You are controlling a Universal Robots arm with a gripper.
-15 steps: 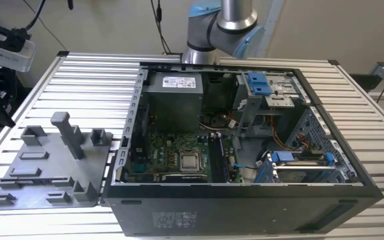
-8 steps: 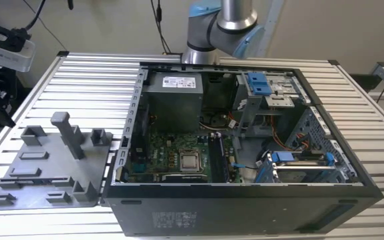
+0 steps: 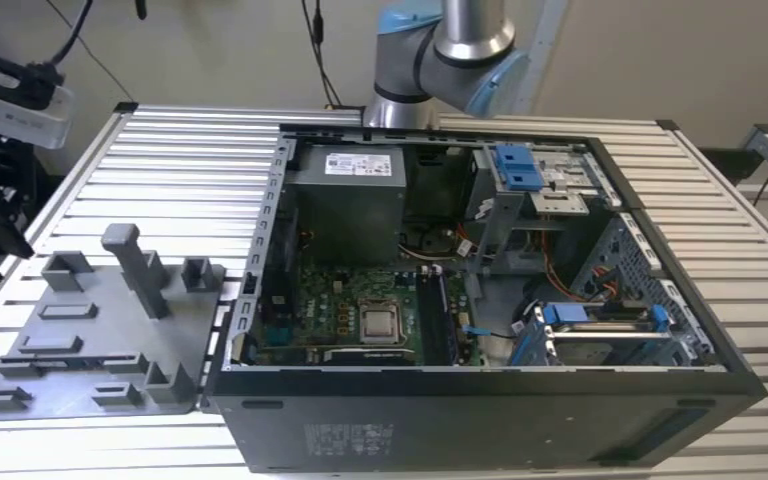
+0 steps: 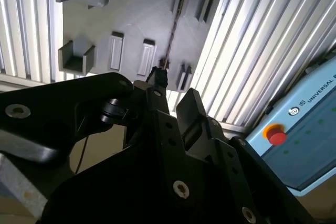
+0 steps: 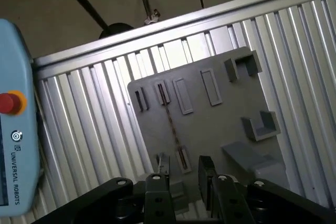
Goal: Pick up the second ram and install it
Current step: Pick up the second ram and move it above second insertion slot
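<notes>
The jaws stand parted with nothing between them, and the gripper (image 5: 184, 162) hangs well above the grey slotted tray (image 5: 220, 124). The second ram (image 5: 170, 121) stands on edge in that tray, seen as a thin dark line, each end seated in a raised slot and clear of the fingers (image 5: 206, 174). The tray lies on the ribbed aluminium table (image 3: 184, 170), to the exterior view's left of the open computer case (image 3: 491, 410), whose motherboard (image 3: 357, 310) is exposed. A light-blue teach pendant (image 5: 13, 129) with a red button lies beyond the table's edge.
</notes>
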